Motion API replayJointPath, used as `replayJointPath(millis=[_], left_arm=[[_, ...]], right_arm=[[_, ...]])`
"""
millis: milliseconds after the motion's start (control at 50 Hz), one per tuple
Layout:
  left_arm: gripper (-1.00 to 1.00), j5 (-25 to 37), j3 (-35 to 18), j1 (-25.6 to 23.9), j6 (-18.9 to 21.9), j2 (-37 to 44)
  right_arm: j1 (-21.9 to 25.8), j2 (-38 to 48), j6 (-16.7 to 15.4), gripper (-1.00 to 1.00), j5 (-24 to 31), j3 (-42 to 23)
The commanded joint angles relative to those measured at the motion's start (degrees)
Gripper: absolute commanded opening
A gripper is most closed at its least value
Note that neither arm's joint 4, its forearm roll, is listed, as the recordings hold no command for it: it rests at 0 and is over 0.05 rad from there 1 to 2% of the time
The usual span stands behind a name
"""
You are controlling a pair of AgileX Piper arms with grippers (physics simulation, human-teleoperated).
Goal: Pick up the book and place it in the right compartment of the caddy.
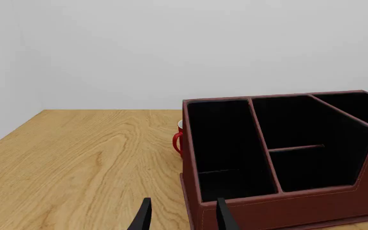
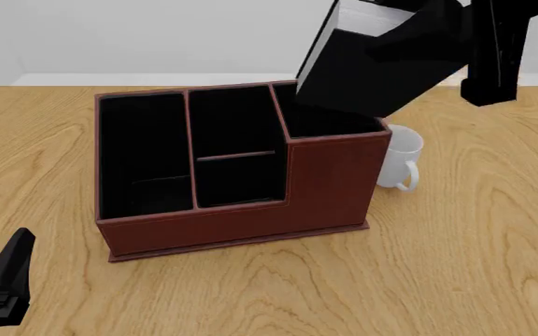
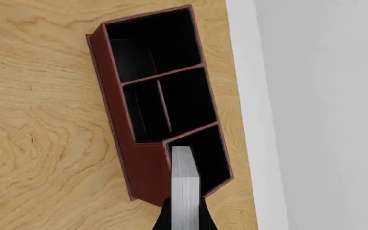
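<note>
We see the right gripper (image 3: 184, 218) clamped on the thick black hardcover book (image 2: 372, 66), tilted in the air above the reddish-brown leather-look caddy (image 2: 232, 217) and its tall square right compartment (image 2: 321, 119). Left gripper (image 1: 182, 215) sits low near the caddy's long narrow section, fingers apart. White mug (image 2: 402, 162) appears to touch the caddy.

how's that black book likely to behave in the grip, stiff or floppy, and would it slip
Probably stiff: the book hangs tilted above the caddy with its cover flat and no sag. Its thick page block suggests some weight for its size. Held by the right gripper near one edge only, it might pivot or slip between the fingers if jolted.
</note>
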Motion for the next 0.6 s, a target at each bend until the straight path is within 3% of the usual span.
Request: replayJointPath(millis=[20, 600], left_arm=[[1.00, 0.0, 0.0, 0.0, 0.0, 0.0], [1.00, 0.0, 0.0, 0.0, 0.0, 0.0]], right_arm=[[-0.6, 2.2, -0.1, -1.00, 0.0, -6.0], [-1.6, 10.6, -0.3, -1.00, 0.0, -16.9]])
